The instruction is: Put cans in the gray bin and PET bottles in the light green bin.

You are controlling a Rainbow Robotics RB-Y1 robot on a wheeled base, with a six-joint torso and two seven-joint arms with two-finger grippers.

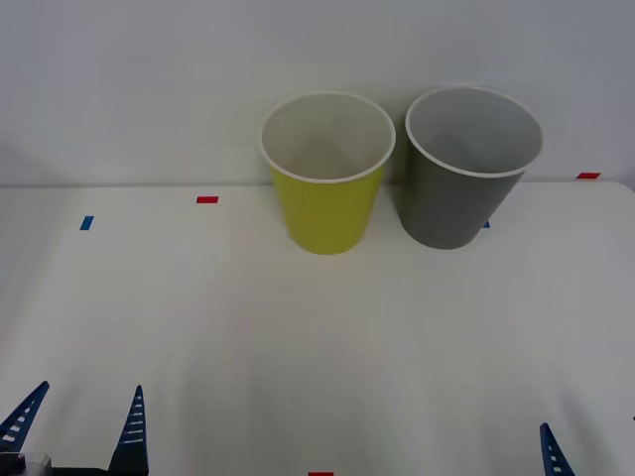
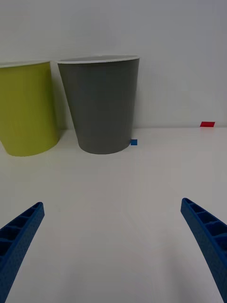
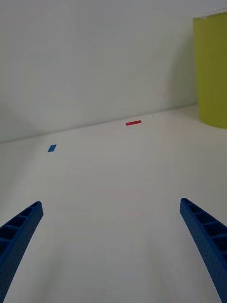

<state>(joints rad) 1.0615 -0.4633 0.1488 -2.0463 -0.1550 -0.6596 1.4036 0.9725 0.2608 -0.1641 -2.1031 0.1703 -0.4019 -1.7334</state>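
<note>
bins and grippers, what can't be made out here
- Gray bin floor: front view, hidden by its own near wall.
- Green bin floor: front view, the pale inside fades into shadow, so the bottom is unclear.
- Green bin in the left wrist view: cut off by the picture edge.
- Right gripper: front view, cut off by the bottom edge.
- Left gripper: front view, body cut off the same way.

A white desk [image 1: 298, 337] fills the lower frame, meeting a pale wall [image 1: 129, 79] above. Small tape marks dot it: blue [image 1: 86, 223] at far left, red [image 1: 206, 199] left of centre, red [image 1: 587, 176] at far right, and what looks like another red one [image 1: 320, 474] at the bottom edge.
</note>
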